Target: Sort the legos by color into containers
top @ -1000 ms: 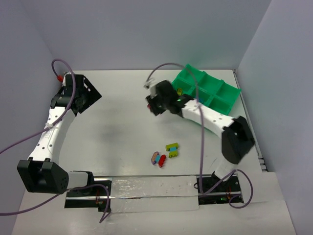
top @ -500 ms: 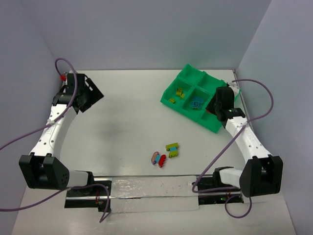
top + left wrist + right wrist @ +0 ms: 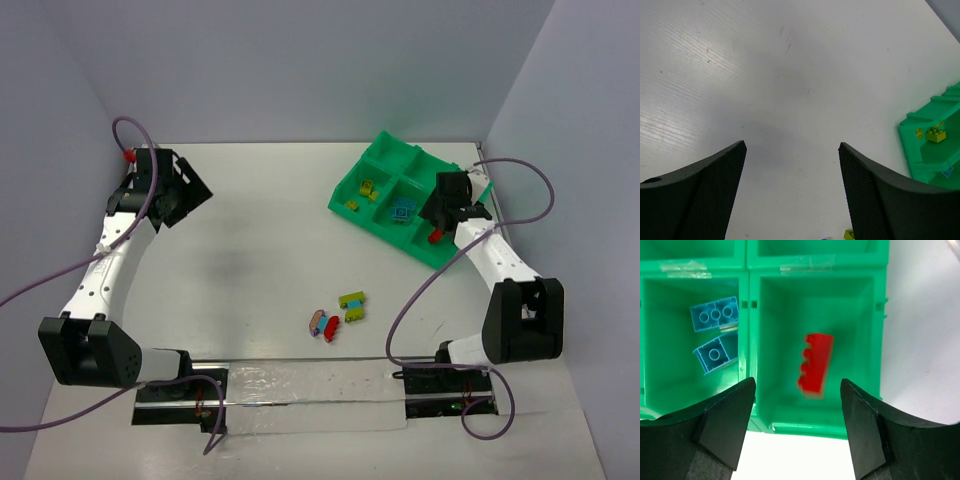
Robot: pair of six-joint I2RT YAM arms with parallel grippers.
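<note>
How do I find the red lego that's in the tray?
Find the green tray, far right on the table. In its end compartment nearest the right arm lies one lego alone. It is red; the next compartment holds two blue legos.

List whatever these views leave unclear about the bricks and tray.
- Top view: loose bricks too small to count; right arm covers part of the tray.
- Right wrist: red brick blurred, landed or falling unclear; far compartments cut by top edge.
- Left wrist: tray cut by right edge.
</note>
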